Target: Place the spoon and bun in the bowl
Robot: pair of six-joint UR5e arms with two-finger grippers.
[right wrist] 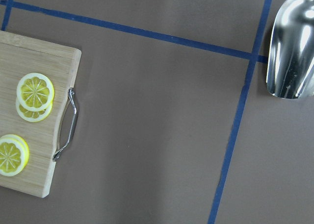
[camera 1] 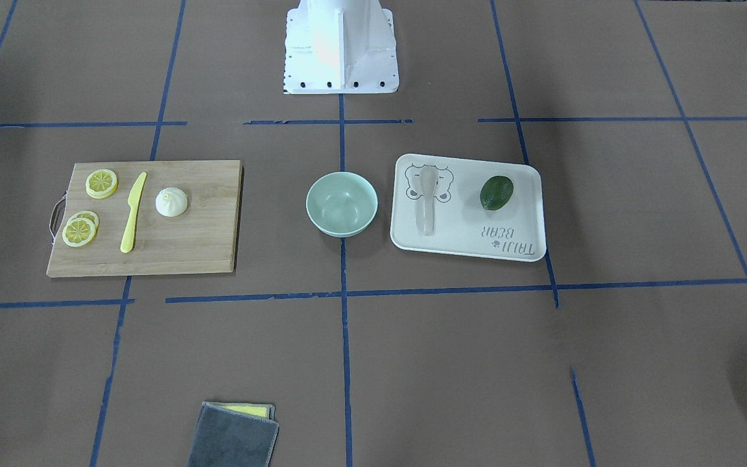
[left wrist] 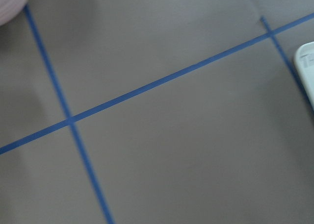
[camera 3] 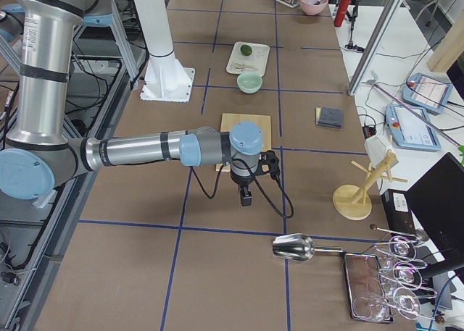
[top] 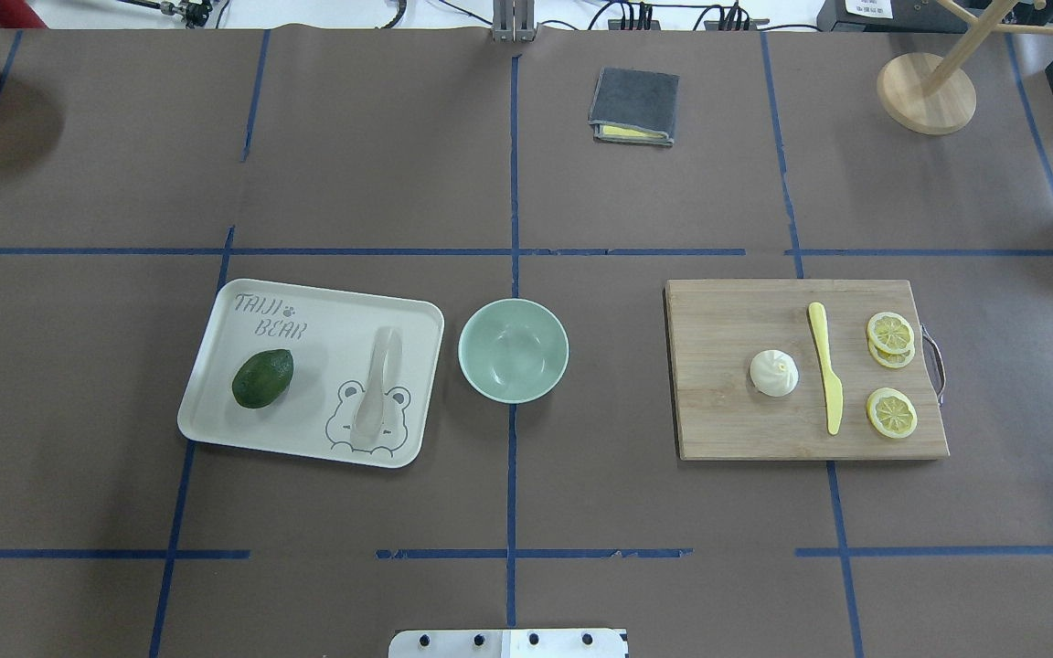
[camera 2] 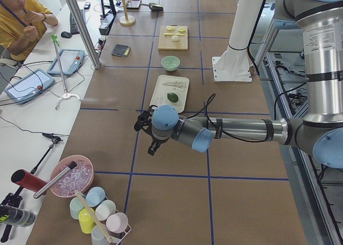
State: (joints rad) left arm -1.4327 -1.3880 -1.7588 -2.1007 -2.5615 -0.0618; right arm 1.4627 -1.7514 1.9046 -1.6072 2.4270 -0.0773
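Tray [top: 316,315], printed "TAIJI BEAR": holds spoon [top: 376,384] and avocado [top: 262,377]. Bowl [top: 514,351] at its 3 o'clock. Bun [top: 774,373] on board [top: 728,420]. Left pincer [camera 2: 152,148], right pincer [camera 3: 246,198]: empty; whether open or closed cannot be told.

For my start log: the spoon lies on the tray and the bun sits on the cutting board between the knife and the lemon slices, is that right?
Nearly. The overhead view shows the knife lying between the bun and the lemon slices on the cutting board; the spoon is on the tray.
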